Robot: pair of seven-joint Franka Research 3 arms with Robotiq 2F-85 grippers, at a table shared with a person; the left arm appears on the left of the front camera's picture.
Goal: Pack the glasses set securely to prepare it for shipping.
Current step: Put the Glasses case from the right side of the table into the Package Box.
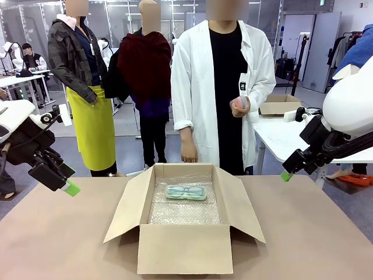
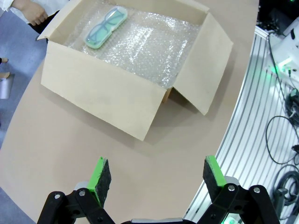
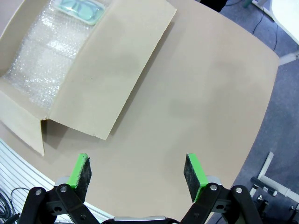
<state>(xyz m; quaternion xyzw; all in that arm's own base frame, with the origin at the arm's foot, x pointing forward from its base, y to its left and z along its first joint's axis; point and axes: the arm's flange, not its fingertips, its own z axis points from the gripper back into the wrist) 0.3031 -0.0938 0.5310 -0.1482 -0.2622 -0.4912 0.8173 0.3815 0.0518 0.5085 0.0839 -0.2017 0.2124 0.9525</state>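
Now left claw [image 2: 156, 179] and right claw [image 3: 137, 175] hover open, flanking box [image 1: 180, 251]

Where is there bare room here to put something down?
Bare table lies on both sides of the cardboard box. Inside, the bubble wrap nearer the robot is free; the mint-green case takes the far end.

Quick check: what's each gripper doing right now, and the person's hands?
Left gripper: open, holding nothing.
Right gripper: open, holding nothing.
Person's raised hand: holding a small pinkish item; cannot tell what.
Person's lowered hand: empty.
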